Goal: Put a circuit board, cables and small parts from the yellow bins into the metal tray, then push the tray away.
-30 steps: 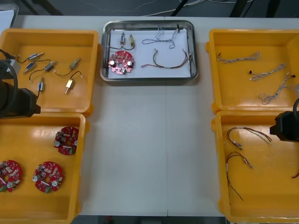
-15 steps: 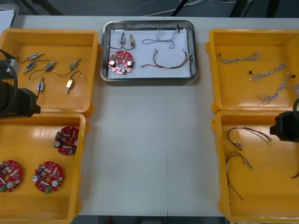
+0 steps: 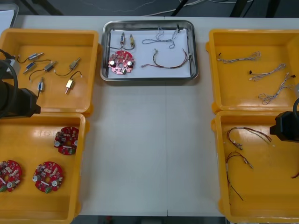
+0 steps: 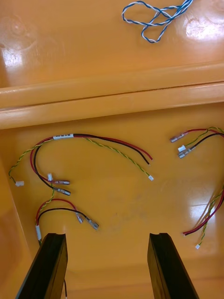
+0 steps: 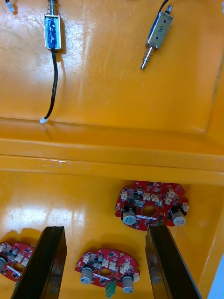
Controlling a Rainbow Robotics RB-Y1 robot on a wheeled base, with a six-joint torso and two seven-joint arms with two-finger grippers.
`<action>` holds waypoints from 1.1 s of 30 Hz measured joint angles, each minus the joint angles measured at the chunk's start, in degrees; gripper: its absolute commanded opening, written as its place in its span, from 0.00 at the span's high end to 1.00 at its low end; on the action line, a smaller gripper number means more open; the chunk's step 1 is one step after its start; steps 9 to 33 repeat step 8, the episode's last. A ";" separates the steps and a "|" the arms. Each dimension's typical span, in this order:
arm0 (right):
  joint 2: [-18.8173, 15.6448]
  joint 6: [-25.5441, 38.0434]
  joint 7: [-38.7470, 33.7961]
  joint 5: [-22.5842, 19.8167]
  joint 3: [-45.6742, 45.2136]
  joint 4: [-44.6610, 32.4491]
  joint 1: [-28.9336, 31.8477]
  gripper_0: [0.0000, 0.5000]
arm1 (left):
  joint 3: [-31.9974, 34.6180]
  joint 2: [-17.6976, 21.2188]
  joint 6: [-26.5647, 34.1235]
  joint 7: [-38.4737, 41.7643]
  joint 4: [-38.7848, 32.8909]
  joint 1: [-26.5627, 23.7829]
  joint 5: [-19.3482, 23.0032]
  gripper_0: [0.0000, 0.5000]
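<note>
Left gripper [image 5: 103, 233]: fingers [image 5: 49, 261] wide apart, nothing between them, touching nothing. It hangs above the near left bin [image 3: 80, 163], over the spare boards [image 5: 149, 206] on the bin floor.

Right gripper [image 4: 106, 238]: likewise wide apart and empty. It hangs above the near right bin [image 3: 218, 158], with the loose cables [image 4: 88, 139] below it, none touched.

Both arms sit out at the sides of the table [image 3: 149, 154], well apart from the tray [image 3: 149, 80].

The tray lies at the far middle of the table. Inside it we count:
- one circuit board [image 3: 121, 63]
- two small parts [image 3: 126, 40] just beyond it
- a blue and white cable [image 3: 163, 36]
- a red and yellow cable [image 3: 171, 60]

Our reading: loading looks done, and the step in hand is the push. We cannot tell whether the tray counts as pushed where it lies. If not, one arm must leave its bin, come in to the tray's near rim and shove it straight away, low and square, so the tray does not turn.
</note>
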 measured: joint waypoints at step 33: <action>0.00 0.00 0.00 0.00 0.00 0.00 0.00 0.00 | 0.00 0.00 0.00 0.00 0.00 0.00 0.00 0.00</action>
